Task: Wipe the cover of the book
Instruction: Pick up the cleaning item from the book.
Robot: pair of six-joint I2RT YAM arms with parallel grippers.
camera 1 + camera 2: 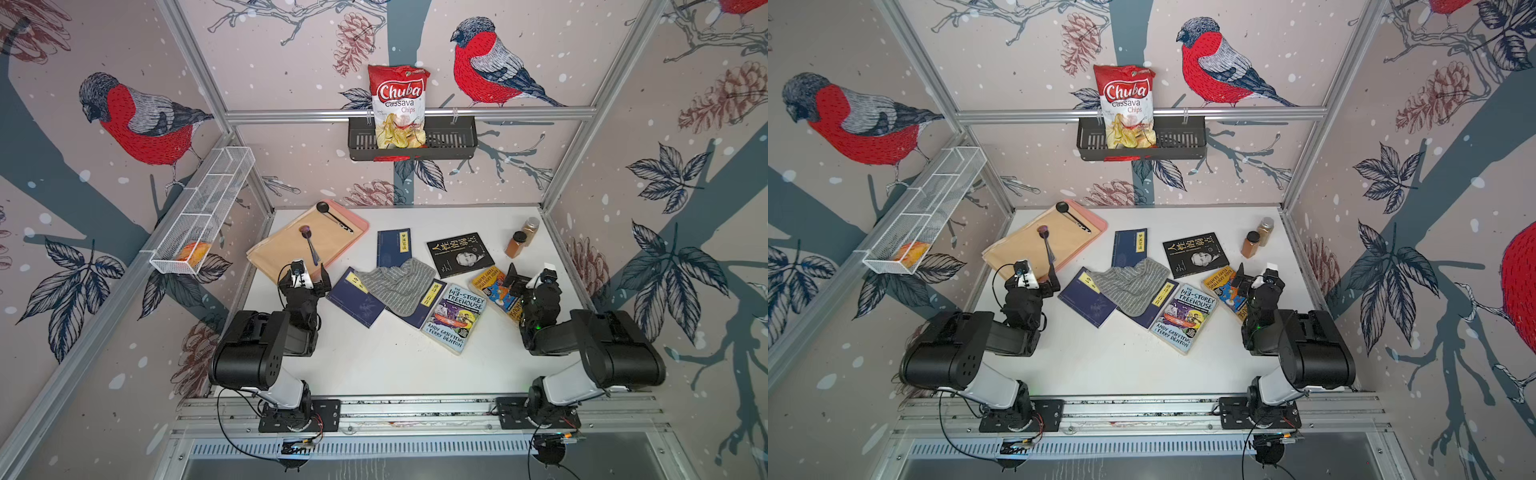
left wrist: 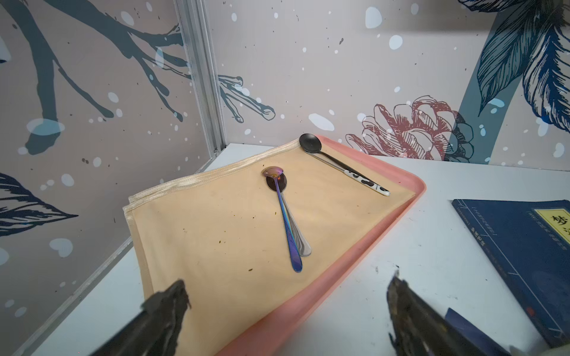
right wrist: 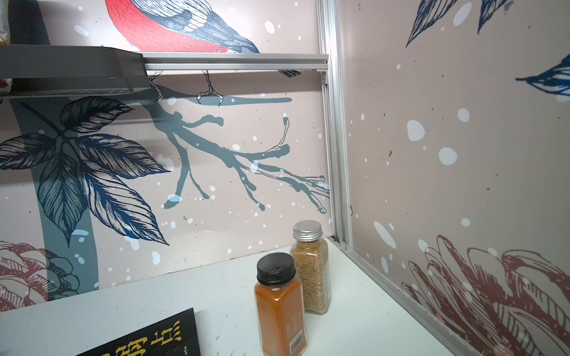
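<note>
So in both top views the grey striped cloth [image 1: 399, 286] sits crumpled mid-frame, draped over three blue books [image 1: 355, 299] on the white counter [image 1: 374, 365]. The left pincer [image 1: 305, 279] is just left of that pile, spread wide, nothing in it, not touching the cloth. The right pincer [image 1: 524, 277] is further right, overlapping a yellow book [image 1: 494, 293], also wide open and empty. A treehouse book [image 1: 455, 318] lies between it and the cloth.

Left wrist view: both fingers [image 2: 166, 308] poke in at the bottom edge, far apart, with a pink tray [image 2: 370, 234], tan mat [image 2: 216, 231] and spoons [image 2: 287, 222] beyond. One of the blue books [image 2: 524, 246] is at the right edge.

Right wrist view: no pincer visible, just two spice jars [image 3: 279, 305] and a black book [image 3: 148, 339] corner at the bottom left.
</note>
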